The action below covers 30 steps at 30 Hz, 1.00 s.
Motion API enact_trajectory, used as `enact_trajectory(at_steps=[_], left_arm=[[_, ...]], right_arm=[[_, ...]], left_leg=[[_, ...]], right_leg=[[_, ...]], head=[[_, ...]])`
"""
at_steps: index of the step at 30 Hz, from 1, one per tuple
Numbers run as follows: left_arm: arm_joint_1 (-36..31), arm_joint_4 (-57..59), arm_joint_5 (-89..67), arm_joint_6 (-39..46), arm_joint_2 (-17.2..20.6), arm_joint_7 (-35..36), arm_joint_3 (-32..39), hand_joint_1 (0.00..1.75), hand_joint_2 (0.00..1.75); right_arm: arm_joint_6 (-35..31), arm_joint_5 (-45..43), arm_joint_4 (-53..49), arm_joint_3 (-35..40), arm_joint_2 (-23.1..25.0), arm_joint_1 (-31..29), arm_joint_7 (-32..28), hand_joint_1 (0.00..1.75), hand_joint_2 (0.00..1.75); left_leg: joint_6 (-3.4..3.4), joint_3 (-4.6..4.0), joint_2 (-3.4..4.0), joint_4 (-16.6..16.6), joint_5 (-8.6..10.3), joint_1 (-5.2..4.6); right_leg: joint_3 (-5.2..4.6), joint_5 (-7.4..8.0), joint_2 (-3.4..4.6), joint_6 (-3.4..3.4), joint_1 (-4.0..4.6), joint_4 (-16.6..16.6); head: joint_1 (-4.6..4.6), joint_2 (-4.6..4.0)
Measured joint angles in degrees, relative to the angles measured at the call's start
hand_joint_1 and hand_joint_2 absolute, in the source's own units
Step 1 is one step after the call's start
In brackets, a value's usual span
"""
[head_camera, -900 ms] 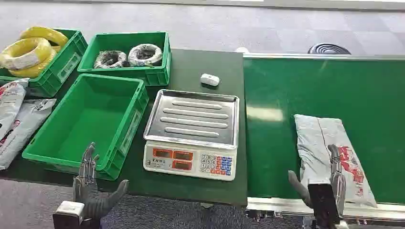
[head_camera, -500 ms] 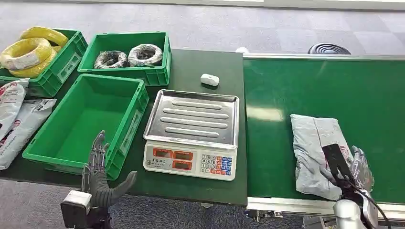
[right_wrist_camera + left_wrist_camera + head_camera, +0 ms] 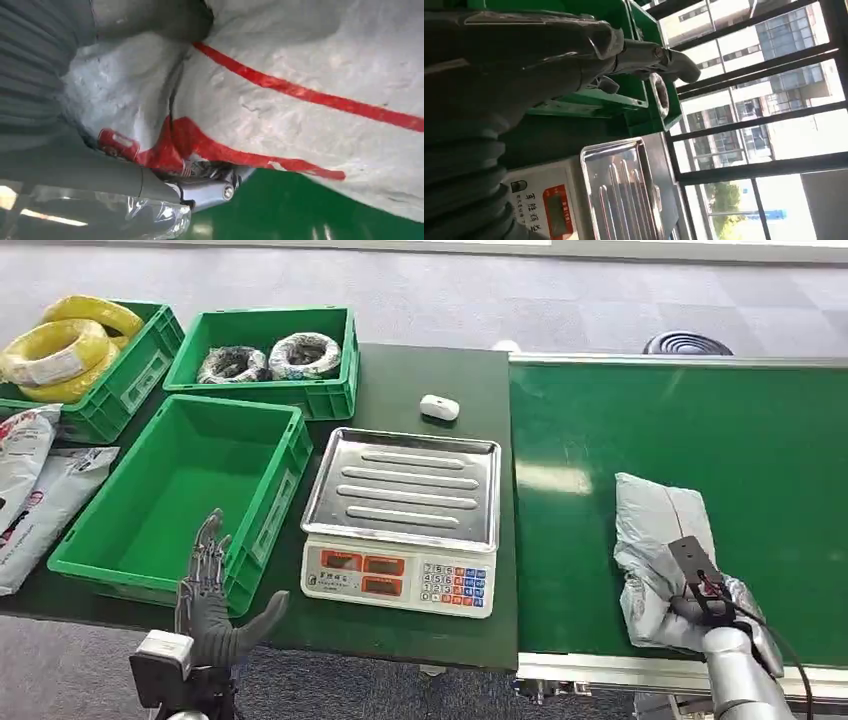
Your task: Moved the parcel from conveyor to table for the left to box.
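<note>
The grey parcel (image 3: pixel 655 525) with red print lies on the green conveyor belt (image 3: pixel 680 410), close to its front edge. My right hand (image 3: pixel 705 592) grips the parcel's near end, which is bunched up around the fingers. In the right wrist view the parcel (image 3: pixel 310 65) is pressed between the thumb and the fingers (image 3: pixel 100 175). My left hand (image 3: pixel 208 585) is open, fingers apart, raised in front of the empty green box (image 3: pixel 285 490); in the left wrist view the hand (image 3: pixel 524 50) holds nothing.
A scale (image 3: pixel 405 575) with a steel tray stands on the dark table (image 3: pixel 425 370) between box and belt. Behind it are a small white device (image 3: pixel 439 406), a bin of dark coils (image 3: pixel 265 355) and a bin of yellow coils (image 3: pixel 75 345). More parcels (image 3: pixel 40 490) lie far left.
My right hand turned over onto the parcel's near end and closed on it; the parcel crumpled. My left hand rose a little toward the box front.
</note>
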Motion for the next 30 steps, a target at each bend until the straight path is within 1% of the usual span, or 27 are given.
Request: enact_trajectory(at_steps=[4,9,12,15,17,19,23,25,27,30], left_arm=[[0.1,0.0,0.2,0.9,0.1,-0.1,0.0,0.00,1.75],[0.1,0.0,0.9,2.2,0.3,-0.7,-0.1,0.00,1.75],[0.0,0.1,1.4,2.3,0.4,-1.4,-0.2,0.00,1.75],[-1.0,0.6,1.9,2.4,0.5,-2.1,-0.5,0.00,1.75],[-2.0,1.1,1.9,2.4,0.5,-2.4,-0.8,0.00,1.75],[-3.2,1.6,1.9,2.3,0.5,-2.6,-1.0,0.00,1.75],[-5.3,2.1,1.2,2.0,0.5,-2.7,-1.2,0.00,1.75],[-6.3,2.2,0.2,1.7,0.5,-2.7,-1.2,0.00,1.75],[-7.4,2.2,-0.6,1.6,0.5,-2.7,-1.4,0.00,1.75],[-8.8,2.4,-1.2,1.5,0.5,-2.7,-1.4,0.00,1.75]], right_arm=[[-3.2,-1.6,0.5,0.0,0.1,-0.9,-3.9,1.75,1.75],[-7.6,-7.1,-2.3,0.0,0.6,-2.0,-11.4,1.75,1.75],[-7.1,-18.5,-7.3,-0.3,2.0,-2.2,-19.1,1.75,1.75],[-6.2,-33.2,-14.1,-0.4,4.2,-2.0,-25.8,1.75,1.75],[-6.7,-39.2,-18.2,-0.3,5.6,-2.1,-28.7,1.75,1.75],[-8.1,-42.8,-22.0,0.5,7.4,-2.3,-31.4,1.75,1.75],[-10.8,-45.4,-27.5,3.6,10.5,-4.0,-32.8,1.75,1.75],[-11.7,-45.2,-30.3,6.3,12.8,-5.6,-33.0,1.75,1.75],[-12.0,-43.9,-32.3,9.4,14.8,-7.7,-31.7,1.75,1.75],[-10.3,-40.1,-33.9,15.0,16.8,-10.9,-29.0,1.75,1.75]], left_leg=[[0.05,0.01,-0.02,0.0,0.04,-0.04],[0.05,-0.04,-0.05,0.0,0.04,-0.04],[0.04,-0.11,-0.05,0.0,0.04,-0.03],[0.03,-0.18,-0.06,0.0,0.06,-0.02],[0.03,-0.20,-0.06,0.0,0.06,-0.02],[0.03,-0.22,-0.05,0.0,0.06,-0.02],[0.03,-0.21,-0.03,0.0,0.08,-0.02],[0.01,-0.22,0.01,0.0,0.10,-0.02],[0.01,-0.19,0.04,0.0,0.12,-0.02],[-0.02,-0.18,0.03,0.0,0.14,0.01]], right_leg=[[0.03,0.06,0.00,0.05,-0.03,0.0],[-0.04,0.06,-0.01,0.05,-0.02,0.0],[-0.13,0.06,-0.01,0.05,-0.01,0.0],[-0.21,0.05,-0.04,0.04,-0.01,0.1],[-0.19,0.05,-0.04,0.04,0.00,0.1],[-0.21,0.05,-0.02,0.04,0.00,0.1],[-0.22,0.06,-0.01,0.04,0.00,0.1],[-0.24,0.09,0.02,0.01,0.00,0.1],[-0.27,0.09,0.04,0.00,0.01,0.1],[-0.28,0.09,0.03,0.00,0.02,0.1]], head=[[-0.02,0.00],[-0.04,0.00],[-0.04,0.00],[-0.04,0.00],[-0.02,-0.02],[-0.04,0.00],[-0.02,-0.02],[-0.04,0.00],[-0.02,0.00],[-0.04,0.00]])
